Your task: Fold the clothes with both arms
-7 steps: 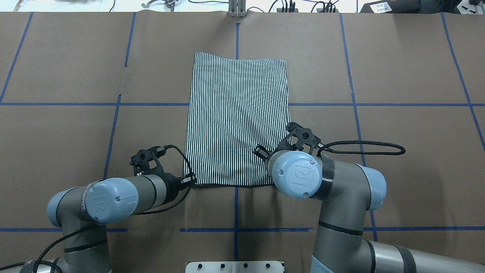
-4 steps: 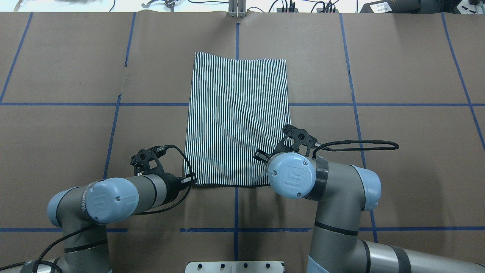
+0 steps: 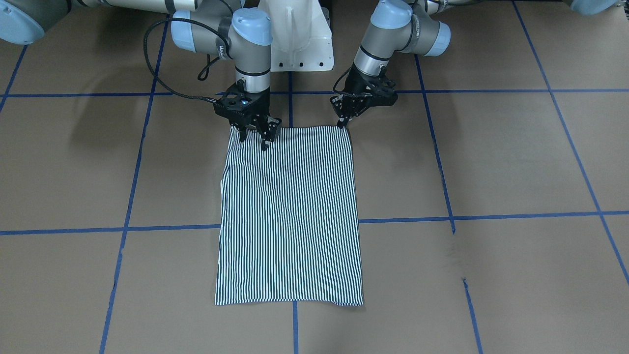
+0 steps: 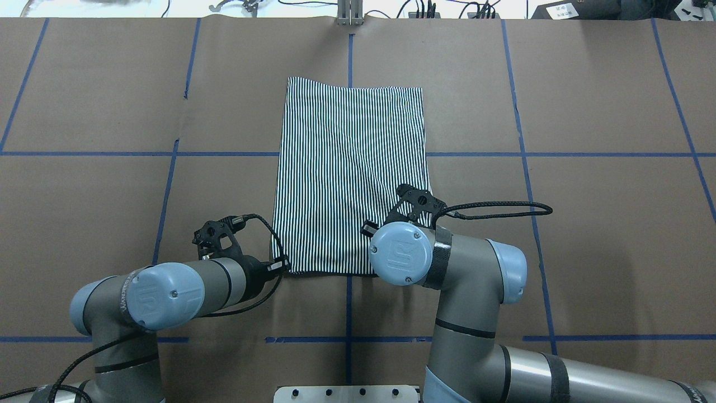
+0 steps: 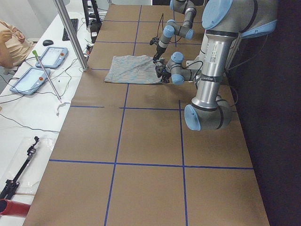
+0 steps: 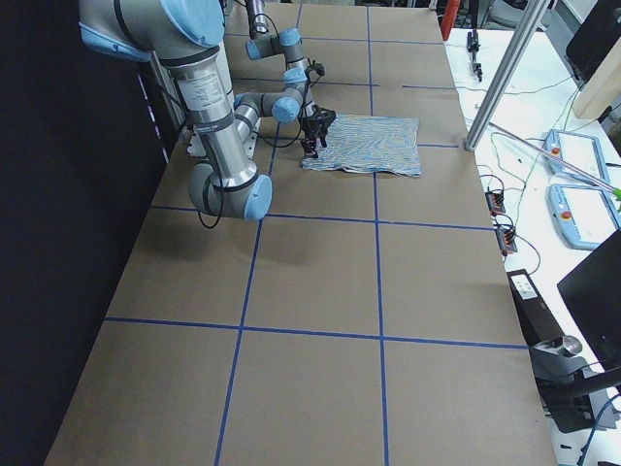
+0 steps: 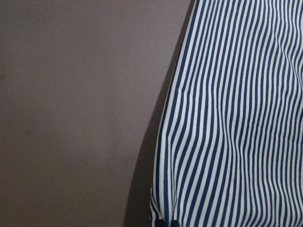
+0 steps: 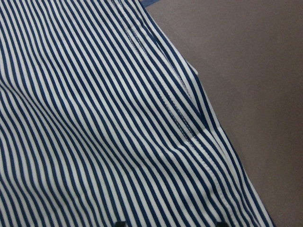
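Shirt: The polo shirt (image 3: 290,211) lies flat on the table (image 3: 491,162) as a long striped rectangle. Its nearest hem sits right under both grippers and the rest runs away ahead of them. I see no collar or placket.

Right gripper: The right gripper (image 3: 254,139) has its jaws spread and holds nothing. Its fingertips (image 8: 220,223) are down over the cloth just inside the hem, with that hem's corner lying outboard of it.

Left gripper: The left gripper (image 3: 342,120) sits right at the hem's other corner. I cannot tell whether it has closed on the cloth, because its wrist view shows only the shirt's edge and a sliver of dark fingertip.

Risk, uneven hold: My right side is inboard of its corner while my left is on its corner. A lift from here could leave the loose right corner drooping and skew the fold.

Risk, layers: The cloth looks doubled beside the right fingertips, where a seam ridge runs. Closing shallow may catch only the top layer, and the fold would open.

Risk, wrinkles: Soft creases run ahead of the right gripper, and pulling unevenly would drag them across the panel.

Risk, paper: Fingertips pressed this low could pinch the table's brown covering along with the hem.
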Robot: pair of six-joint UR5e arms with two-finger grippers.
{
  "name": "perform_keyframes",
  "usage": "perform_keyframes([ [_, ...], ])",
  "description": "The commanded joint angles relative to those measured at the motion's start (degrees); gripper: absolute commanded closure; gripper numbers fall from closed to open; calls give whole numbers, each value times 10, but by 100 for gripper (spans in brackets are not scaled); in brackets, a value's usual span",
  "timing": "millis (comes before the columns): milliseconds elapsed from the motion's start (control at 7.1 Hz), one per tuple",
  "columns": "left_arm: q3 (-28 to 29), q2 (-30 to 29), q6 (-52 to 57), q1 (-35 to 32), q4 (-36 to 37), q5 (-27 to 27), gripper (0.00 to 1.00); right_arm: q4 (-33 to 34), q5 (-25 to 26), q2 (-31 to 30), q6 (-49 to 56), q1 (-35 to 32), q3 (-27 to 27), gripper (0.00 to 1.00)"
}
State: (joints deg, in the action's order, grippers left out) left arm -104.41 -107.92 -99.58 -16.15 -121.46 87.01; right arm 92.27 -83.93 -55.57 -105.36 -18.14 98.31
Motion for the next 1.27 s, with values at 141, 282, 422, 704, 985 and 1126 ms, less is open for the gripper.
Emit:
perform_keyframes([
  [141, 0, 1, -1, 1, 0, 0, 100, 27, -16, 4, 4, 1, 3, 30],
  [282, 0, 1, -1, 1, 0, 0, 100, 27, -17, 1, 6, 4, 2, 30],
  [422, 0, 1, -1, 1, 0, 0, 100, 27, -15, -1, 8, 8, 0, 30],
  [704, 0, 1, -1, 1, 0, 0, 100, 27, -15, 1, 8, 11, -1, 40],
  [985, 0, 1, -1, 1, 0, 0, 100, 25, -10, 1, 7, 11, -1, 100],
  [1126, 0, 0, 0, 1, 0, 0, 100, 24, -9, 3, 5, 11, 0, 100],
])
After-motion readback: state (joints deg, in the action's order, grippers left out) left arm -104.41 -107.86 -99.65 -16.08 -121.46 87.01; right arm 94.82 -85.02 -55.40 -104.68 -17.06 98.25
